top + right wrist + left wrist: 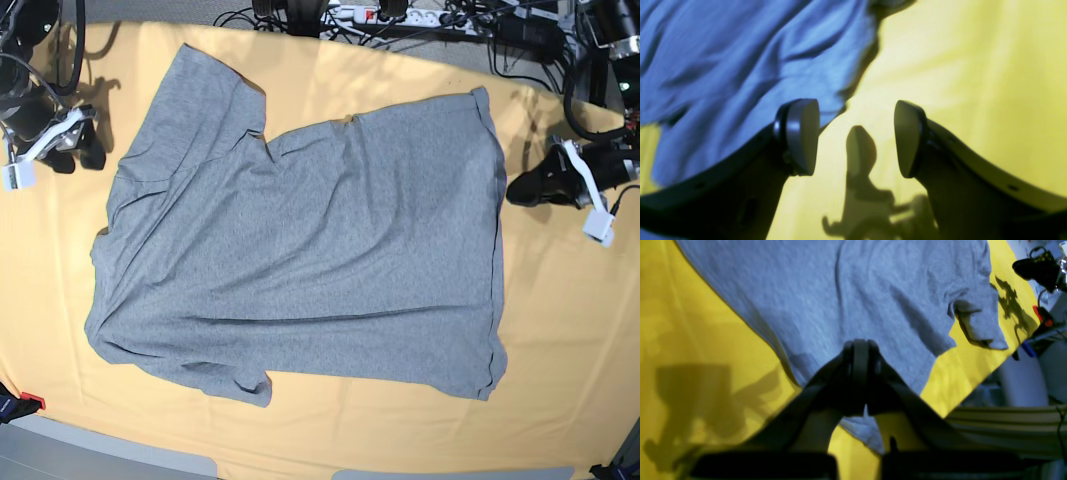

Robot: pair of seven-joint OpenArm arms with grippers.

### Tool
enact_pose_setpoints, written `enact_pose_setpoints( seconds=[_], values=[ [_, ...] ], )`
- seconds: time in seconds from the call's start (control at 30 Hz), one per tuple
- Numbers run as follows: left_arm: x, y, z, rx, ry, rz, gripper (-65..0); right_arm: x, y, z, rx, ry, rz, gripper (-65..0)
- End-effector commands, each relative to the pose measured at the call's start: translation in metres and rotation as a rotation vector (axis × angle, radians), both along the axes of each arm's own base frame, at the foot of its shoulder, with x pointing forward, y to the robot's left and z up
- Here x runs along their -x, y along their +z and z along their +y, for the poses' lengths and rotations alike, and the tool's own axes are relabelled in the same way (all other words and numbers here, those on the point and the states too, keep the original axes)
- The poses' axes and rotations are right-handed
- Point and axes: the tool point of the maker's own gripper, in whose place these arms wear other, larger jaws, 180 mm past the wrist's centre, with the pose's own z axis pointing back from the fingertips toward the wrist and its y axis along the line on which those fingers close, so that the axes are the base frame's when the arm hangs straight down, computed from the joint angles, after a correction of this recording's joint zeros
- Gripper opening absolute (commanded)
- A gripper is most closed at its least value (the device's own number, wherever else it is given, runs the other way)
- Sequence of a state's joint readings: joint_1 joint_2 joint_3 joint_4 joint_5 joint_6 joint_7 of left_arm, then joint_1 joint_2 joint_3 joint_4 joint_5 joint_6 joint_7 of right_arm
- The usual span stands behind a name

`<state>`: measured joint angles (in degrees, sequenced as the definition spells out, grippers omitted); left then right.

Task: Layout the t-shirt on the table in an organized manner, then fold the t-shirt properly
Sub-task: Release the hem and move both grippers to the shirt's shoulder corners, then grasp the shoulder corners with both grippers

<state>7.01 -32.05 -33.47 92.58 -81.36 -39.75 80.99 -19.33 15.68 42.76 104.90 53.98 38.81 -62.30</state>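
The grey t-shirt [320, 250] lies spread on the yellow-orange table [570, 330] plain side up, with its hem toward the right and its sleeves toward the left. Some wrinkles run near the sleeves. My left gripper [518, 189] is just off the hem edge, apart from the cloth. In the left wrist view its fingers [860, 353] are pressed together over the t-shirt [853, 290], holding nothing. My right gripper [80, 158] hovers beside the upper sleeve. In the right wrist view this gripper [857, 136] is open over bare table [973, 66], with the t-shirt [723, 60] edge beside its left pad.
Cables and a power strip [390, 15] line the table's back edge. A red-tipped clamp [28, 402] sits at the front left corner. Black gear [1040, 266] stands beyond the table's edge in the left wrist view.
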Motion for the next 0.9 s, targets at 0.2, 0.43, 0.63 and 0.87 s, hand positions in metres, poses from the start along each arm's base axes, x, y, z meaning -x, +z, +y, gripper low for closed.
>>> enact_pose_setpoints(
  seconds=[0.2,0.43,0.63,0.87],
  values=[
    [-0.002,0.003,-0.009,0.041,0.010,-0.029,-65.0,-0.017,-0.015,-0.001,-0.151,-0.075,-0.022,-27.5],
    [-0.001,0.001,-0.010,0.039,0.012,-0.026,-65.0,-0.024,-0.019,0.018,-0.308,-0.019,-0.017,-27.5],
    [-0.002,0.001,-0.010,0.038,0.013,-0.025,-65.0,-0.027,-0.035,0.036,-0.258,0.038,0.034,-27.5],
    [-0.001,0.000,-0.010,0.037,0.013,-0.025,-65.0,-0.030,-0.041,0.042,-0.224,0.057,0.049,-30.1]
  ],
)
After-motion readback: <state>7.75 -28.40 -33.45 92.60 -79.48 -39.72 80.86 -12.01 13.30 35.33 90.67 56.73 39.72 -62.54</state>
